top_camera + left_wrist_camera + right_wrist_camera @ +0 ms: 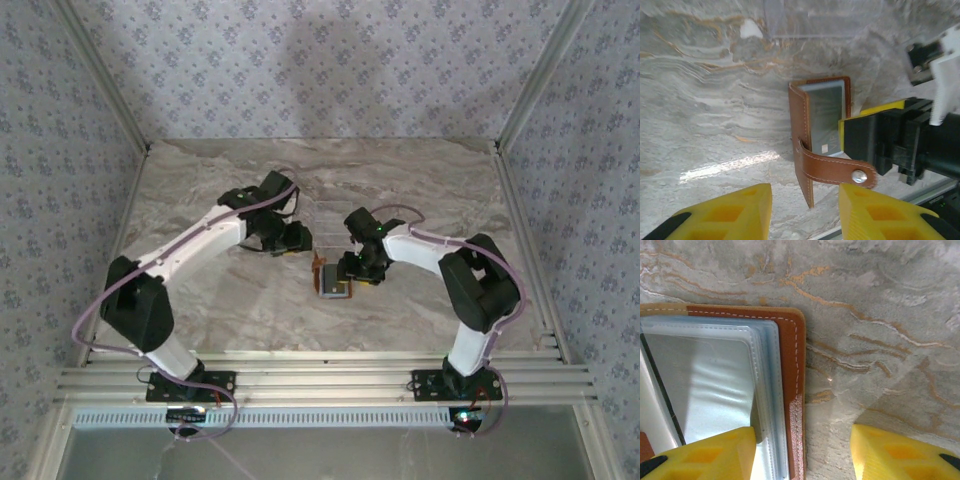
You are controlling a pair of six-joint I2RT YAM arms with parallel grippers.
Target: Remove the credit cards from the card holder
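The marble-patterned table (200, 190) carries the card holder and a clear sheet.

Left side: the left arm extends from the near left corner toward the middle. The left gripper (293, 240) hangs just left of centre, near the card holder (331, 283) but apart from it. In the wrist view its yellow fingers (735, 212) are spread, with a corner of the brown holder showing between them and nothing pinched.

Centre: the card holder lies open between the two grippers.
- One brown flap (800, 125) stands up on edge.
- The other half lies flat, with its grey-blue pockets (827, 112) facing up.
- A strap (832, 170) curls off the upright flap toward the right and ends in a metal snap (858, 176).
- The credit cards: something pale grey shows through the pockets, but single cards cannot be told apart.
- A clear sheet (810, 22) lies flat on the marble just beyond the holder.

Right side: the right gripper (355, 268) is low at the holder's right edge, its fingers apart.
- One finger (715, 455) sits over the pockets and the other is over bare marble.
- The stitched brown edge lies in the gap between them.
- Whether the inner finger touches the pocket, I cannot tell.
- The right arm bends back to its base at the near right.
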